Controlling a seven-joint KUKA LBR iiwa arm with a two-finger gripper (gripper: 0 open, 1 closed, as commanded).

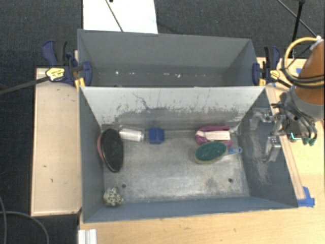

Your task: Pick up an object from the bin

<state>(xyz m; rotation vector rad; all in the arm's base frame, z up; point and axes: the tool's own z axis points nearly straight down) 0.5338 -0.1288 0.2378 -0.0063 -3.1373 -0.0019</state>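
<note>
My gripper [272, 145] hangs over the bin's right sloping wall, apart from every loose thing. Nearest to it, on the bin floor to its left, lies a dark green oval thing [210, 152] with a small blue tab at its right end. Just behind that, against the back wall, rests a pink and white packet [215, 134].
A blue block [156, 135] and a small clear bottle [131, 135] lie along the back wall. A black oval brush [111, 149] leans at the left wall. A speckled ball [112, 197] sits in the front left corner.
</note>
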